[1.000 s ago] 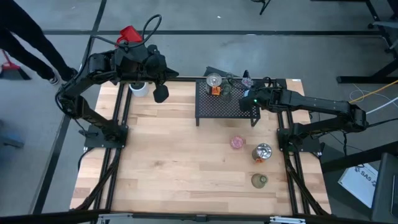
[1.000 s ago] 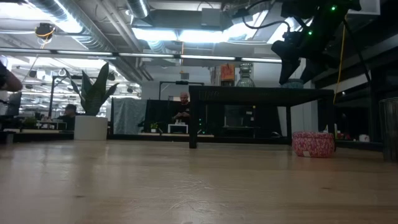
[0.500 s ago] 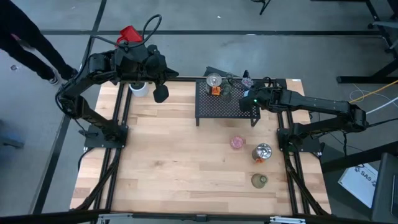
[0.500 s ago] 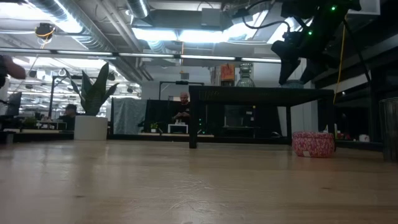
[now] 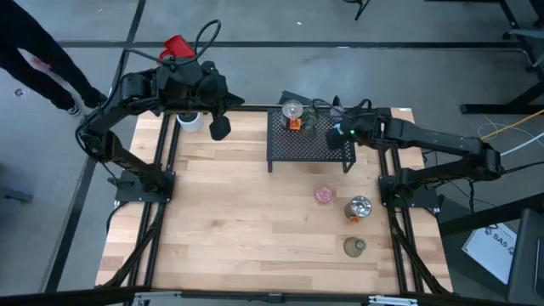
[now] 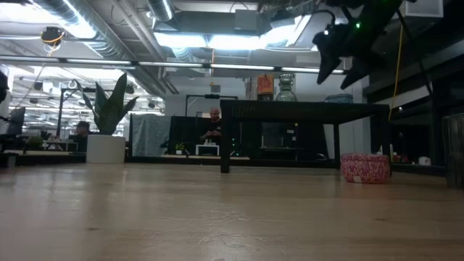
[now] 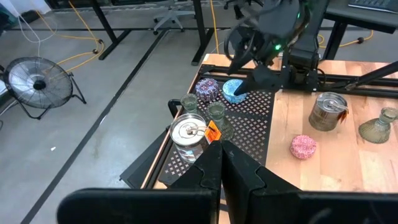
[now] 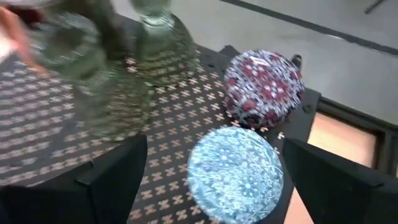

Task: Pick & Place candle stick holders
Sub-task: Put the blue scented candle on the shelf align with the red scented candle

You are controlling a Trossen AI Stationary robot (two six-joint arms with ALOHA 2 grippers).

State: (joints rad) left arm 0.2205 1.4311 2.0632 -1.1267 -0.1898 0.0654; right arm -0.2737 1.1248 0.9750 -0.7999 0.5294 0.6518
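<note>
Overhead straight down, low level; both w/ black rack (image 5: pixel 308 144)

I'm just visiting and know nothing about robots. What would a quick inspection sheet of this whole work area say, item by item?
Surface: pale wooden table, with a black mesh rack at its far edge.
Job's things: on the rack, a blue holder, a purple-speckled holder, two glass holders and a silvery holder; on the table, a pink holder, a second silvery holder and an olive-green holder.
Clutter: white plant pot.
Grippers: right gripper open above the blue holder; left gripper shut, waiting over the table's far left.
Cables: black cable looped on the left arm.
Surroundings: a floor fan; a person in the background.
</note>
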